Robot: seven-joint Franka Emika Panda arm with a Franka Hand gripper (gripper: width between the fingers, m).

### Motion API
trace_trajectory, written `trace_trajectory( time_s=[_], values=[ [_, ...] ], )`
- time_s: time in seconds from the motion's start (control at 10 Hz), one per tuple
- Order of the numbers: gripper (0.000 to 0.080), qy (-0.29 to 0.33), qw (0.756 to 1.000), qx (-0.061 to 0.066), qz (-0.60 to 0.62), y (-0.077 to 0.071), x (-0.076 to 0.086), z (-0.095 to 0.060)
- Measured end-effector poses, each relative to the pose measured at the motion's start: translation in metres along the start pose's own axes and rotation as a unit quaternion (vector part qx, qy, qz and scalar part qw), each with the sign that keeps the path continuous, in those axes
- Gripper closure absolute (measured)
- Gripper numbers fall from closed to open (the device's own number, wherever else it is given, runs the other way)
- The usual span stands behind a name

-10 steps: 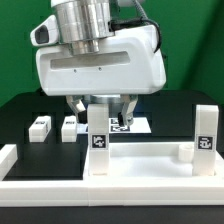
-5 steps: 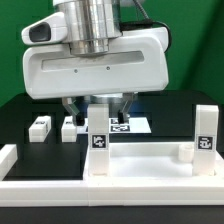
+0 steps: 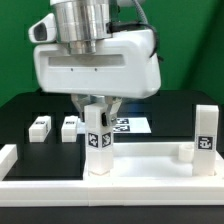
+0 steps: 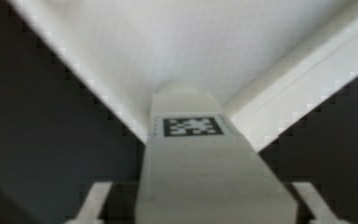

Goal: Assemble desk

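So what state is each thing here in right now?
Gripper: closed on a leg, gripping it.
Gripped leg: upright on the desk top's corner.
Other standing leg: upright on the desk top.
Two loose legs: lying on the table, apart.
Desk top: flat, rim up.

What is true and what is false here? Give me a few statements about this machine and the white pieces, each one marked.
1. Two legs stand upright on the desk top: the near leg at the exterior view's left and the far leg at its right. True.
2. Three loose legs lie on the black table. False: only two do, the first loose leg and the second loose leg.
3. The gripper hangs over the far leg. False: it grips the near leg.
4. The marker board lies flat behind the desk top. True.
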State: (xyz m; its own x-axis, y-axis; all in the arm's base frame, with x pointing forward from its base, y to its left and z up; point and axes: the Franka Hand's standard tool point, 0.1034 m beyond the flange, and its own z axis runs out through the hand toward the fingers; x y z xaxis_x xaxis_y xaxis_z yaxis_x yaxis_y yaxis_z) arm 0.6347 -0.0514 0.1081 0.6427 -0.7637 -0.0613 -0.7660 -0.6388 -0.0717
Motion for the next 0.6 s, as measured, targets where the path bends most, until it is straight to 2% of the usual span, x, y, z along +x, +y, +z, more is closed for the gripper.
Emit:
trace_trajectory(
  time_s=[0.1,0.3,0.5,0.6],
  values=[
    [0.0505,-0.014,0.997,0.0,0.079,-0.002,-0.0019,0.0016],
    [0.0506,-0.031,0.962,0.023,0.272,-0.0039,0.0016,0.0017],
    [0.0506,-0.03,0.949,0.022,0.312,-0.0027,0.0021,0.0029],
    [0.0506,-0.029,0.953,0.022,0.3,-0.0025,0.0024,0.0029]
  ],
)
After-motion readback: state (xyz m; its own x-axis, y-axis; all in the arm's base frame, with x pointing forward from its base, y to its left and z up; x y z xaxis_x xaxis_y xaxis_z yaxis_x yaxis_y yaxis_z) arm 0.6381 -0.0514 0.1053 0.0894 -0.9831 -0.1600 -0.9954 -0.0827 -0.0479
